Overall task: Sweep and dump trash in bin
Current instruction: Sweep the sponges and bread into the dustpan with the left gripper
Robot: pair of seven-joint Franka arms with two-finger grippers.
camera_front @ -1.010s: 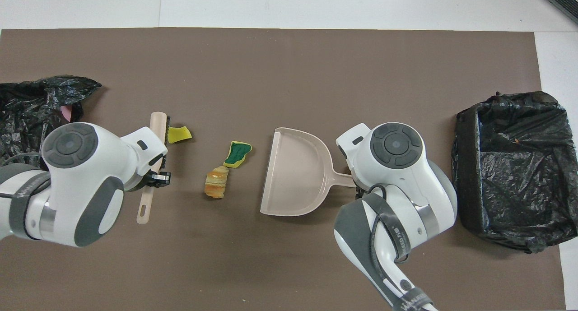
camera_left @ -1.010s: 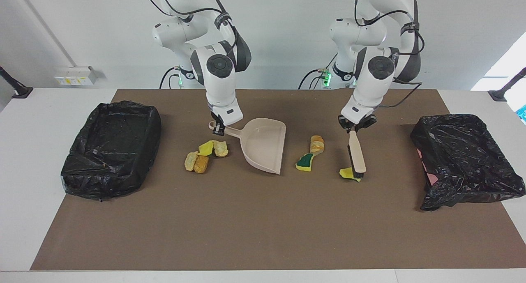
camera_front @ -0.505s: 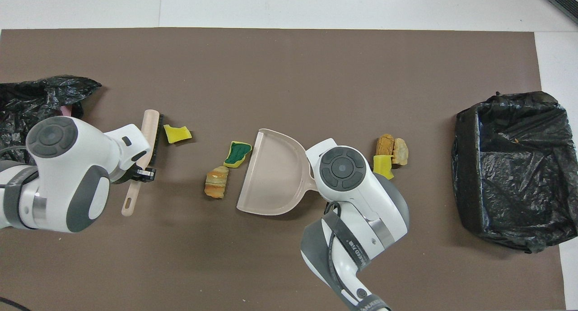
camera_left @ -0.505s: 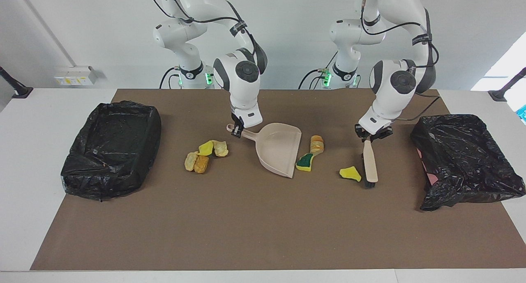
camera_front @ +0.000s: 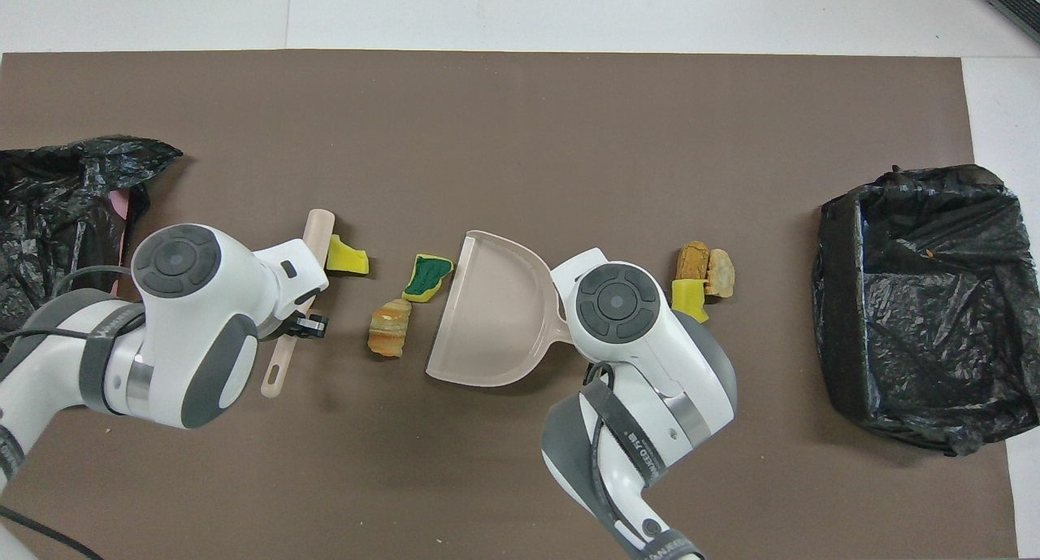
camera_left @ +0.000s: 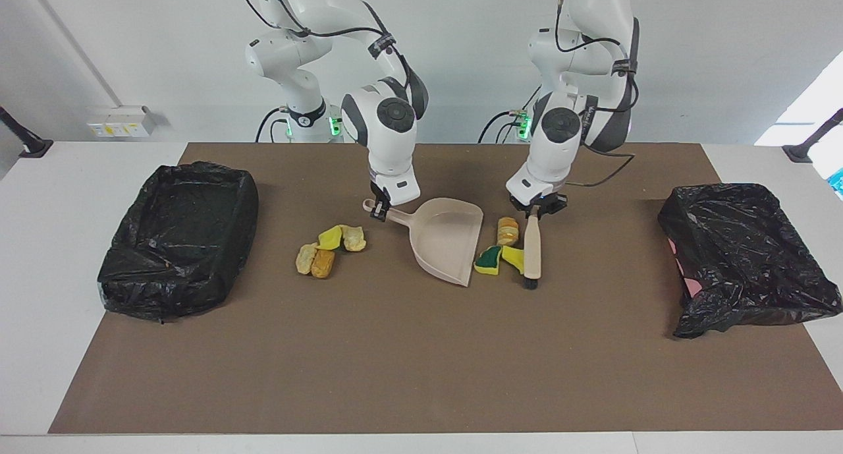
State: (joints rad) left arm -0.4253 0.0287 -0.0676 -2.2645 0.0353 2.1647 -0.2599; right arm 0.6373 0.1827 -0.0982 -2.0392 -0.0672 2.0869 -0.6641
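While brush touches trash, left claw clamps it, right claw pinches dustpan.

Dustpan mid-mat, three scraps between its mouth and the brush, another scrap cluster beside its handle toward the right arm's end, a bin at each table end
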